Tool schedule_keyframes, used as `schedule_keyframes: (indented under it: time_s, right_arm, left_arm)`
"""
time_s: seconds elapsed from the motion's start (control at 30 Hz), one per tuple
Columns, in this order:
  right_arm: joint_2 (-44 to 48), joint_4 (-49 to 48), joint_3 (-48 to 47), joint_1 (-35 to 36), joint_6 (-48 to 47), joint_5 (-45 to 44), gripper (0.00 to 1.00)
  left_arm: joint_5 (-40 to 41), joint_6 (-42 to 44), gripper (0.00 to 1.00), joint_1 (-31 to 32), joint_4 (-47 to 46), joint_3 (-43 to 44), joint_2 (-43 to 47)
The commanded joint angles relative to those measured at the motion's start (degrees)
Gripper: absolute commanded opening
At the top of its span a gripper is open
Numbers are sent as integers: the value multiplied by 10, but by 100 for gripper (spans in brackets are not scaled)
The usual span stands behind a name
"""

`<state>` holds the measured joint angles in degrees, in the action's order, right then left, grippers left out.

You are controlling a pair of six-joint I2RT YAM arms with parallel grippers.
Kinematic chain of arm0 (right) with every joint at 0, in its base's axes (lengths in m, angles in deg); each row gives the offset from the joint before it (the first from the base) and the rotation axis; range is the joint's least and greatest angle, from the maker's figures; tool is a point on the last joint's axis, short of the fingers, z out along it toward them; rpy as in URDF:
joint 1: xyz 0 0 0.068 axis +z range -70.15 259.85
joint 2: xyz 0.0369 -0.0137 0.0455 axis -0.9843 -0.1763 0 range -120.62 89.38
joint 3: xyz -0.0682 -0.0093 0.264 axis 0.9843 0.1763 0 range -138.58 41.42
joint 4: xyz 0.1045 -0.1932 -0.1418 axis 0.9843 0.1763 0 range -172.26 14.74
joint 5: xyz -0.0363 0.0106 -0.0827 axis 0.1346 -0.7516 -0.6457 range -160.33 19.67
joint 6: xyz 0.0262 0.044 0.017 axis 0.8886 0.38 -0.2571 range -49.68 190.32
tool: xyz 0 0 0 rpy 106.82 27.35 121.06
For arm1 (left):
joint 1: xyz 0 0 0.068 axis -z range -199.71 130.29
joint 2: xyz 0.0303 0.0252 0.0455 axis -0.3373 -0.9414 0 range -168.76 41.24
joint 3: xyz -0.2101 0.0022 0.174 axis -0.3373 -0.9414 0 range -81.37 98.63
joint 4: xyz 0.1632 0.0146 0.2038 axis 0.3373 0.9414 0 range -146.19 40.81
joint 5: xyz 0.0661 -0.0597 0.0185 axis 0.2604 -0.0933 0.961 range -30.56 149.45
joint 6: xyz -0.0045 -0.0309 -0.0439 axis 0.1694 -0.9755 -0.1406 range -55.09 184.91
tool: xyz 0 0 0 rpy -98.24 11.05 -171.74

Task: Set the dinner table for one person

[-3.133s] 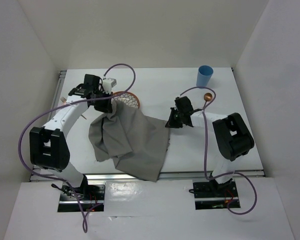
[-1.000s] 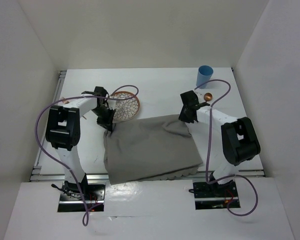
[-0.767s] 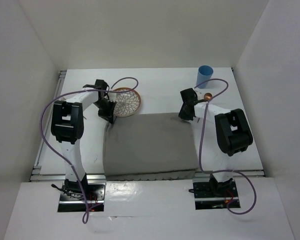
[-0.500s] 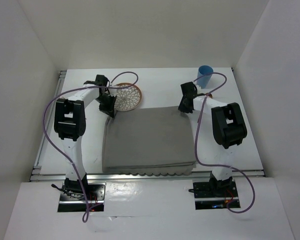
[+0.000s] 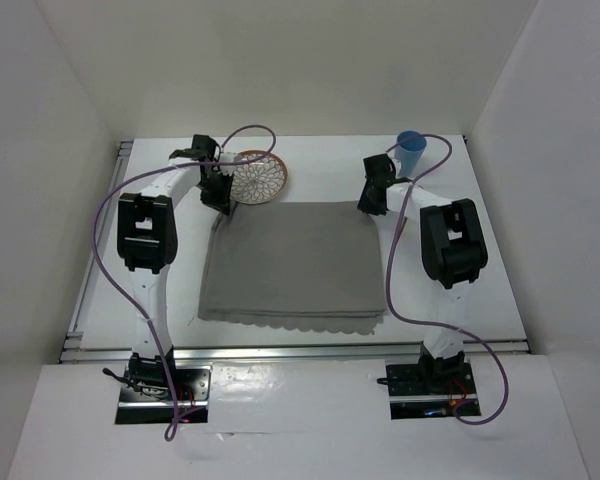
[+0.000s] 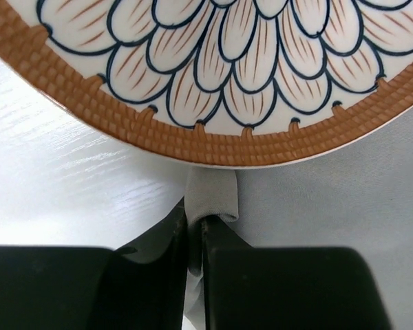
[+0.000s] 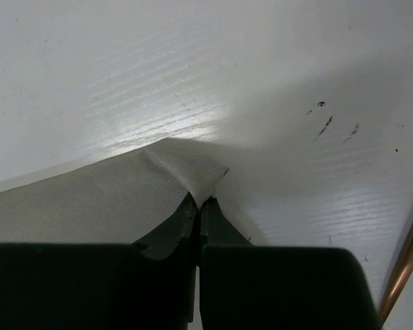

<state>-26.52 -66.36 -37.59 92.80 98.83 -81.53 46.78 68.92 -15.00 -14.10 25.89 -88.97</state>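
A grey scallop-edged placemat [image 5: 290,265] lies spread flat in the middle of the white dinner table [image 5: 490,300]. My left gripper [image 5: 221,203] is at its far left corner, right beside a brown-rimmed patterned plate [image 5: 258,180]. In the left wrist view, the left gripper [image 6: 196,223] pinches a fold of the placemat [image 6: 330,206], just short of the plate [image 6: 248,69] rim. My right gripper [image 5: 367,207] is at the far right corner. In the right wrist view, the right gripper [image 7: 198,203] is shut on the raised placemat [image 7: 76,206] corner, low over the table [image 7: 193,69].
A blue cup [image 5: 411,152] stands at the back right, close behind the right arm. A copper-coloured edge [image 7: 409,265] shows at the right of the right wrist view. Aluminium rails [image 5: 280,347] run along the table's near and left edges.
Both arms have drawn the placemat away from the near edge toward the back and spread it out flat. Its scalloped near edge now lies clear of the front rail.
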Motion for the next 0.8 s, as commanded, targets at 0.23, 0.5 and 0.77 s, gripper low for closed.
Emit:
schedule_keyframes:
  time_s: [0.23, 0.5, 0.77]
  right_arm:
    - [-15, -30, -64, -16, -97, 26, 33]
    - [39, -33, -32, -16, -115, 40, 52]
    - [131, 9, 83, -16, -97, 53, 56]
  left_arm:
    - [113, -40, 35, -8, 19, -23, 37]
    - [107, -46, 50, -13, 19, -46, 51]
    - [83, -63, 50, -24, 29, -78, 86]
